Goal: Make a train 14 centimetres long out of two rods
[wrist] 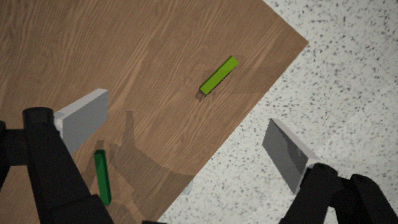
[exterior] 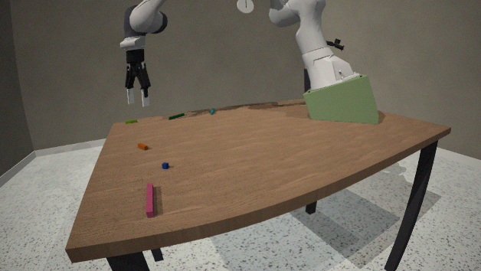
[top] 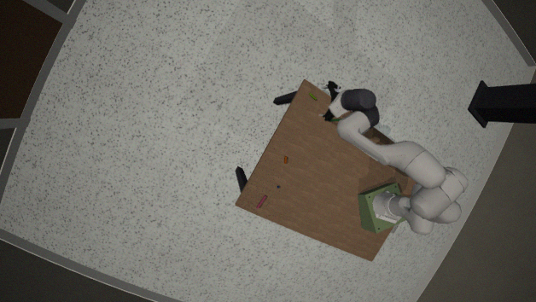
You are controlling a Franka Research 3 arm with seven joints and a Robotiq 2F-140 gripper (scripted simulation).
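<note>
Your tool (exterior: pixel 137 100) hangs well above the far left corner of the table (exterior: pixel 268 161), its fingers spread to their widest with nothing between them. From the wrist camera, one finger sits over the wood and the other over the speckled floor (wrist: pixel 340 75), so the tool straddles the table's edge.

The lime rod (wrist: pixel 218 75) lies flat near that edge, ahead of the tool and apart from everything else. The green rod (wrist: pixel 102 175) lies below the finger on the table side, partly covered by the tool's shadow. In the exterior view you can see the two rods well apart along the far edge, lime (exterior: pixel 131 122) to the left and green (exterior: pixel 176 116) to its right, with the turquoise rod (exterior: pixel 211 111) farther right still; from this angle it is foreshortened, so its direction is hard to judge.

Nearer the front, the orange rod (exterior: pixel 142 146), the small blue rod (exterior: pixel 165 165) and the pink rod (exterior: pixel 149 200) lie strung out along the left side, each well apart from the others. No two rods touch end to end.

The arm's green base block (exterior: pixel 342 103) stands on the far right of the table, away from all the rods. Nothing stands between the tool and the lime or green rod.
</note>
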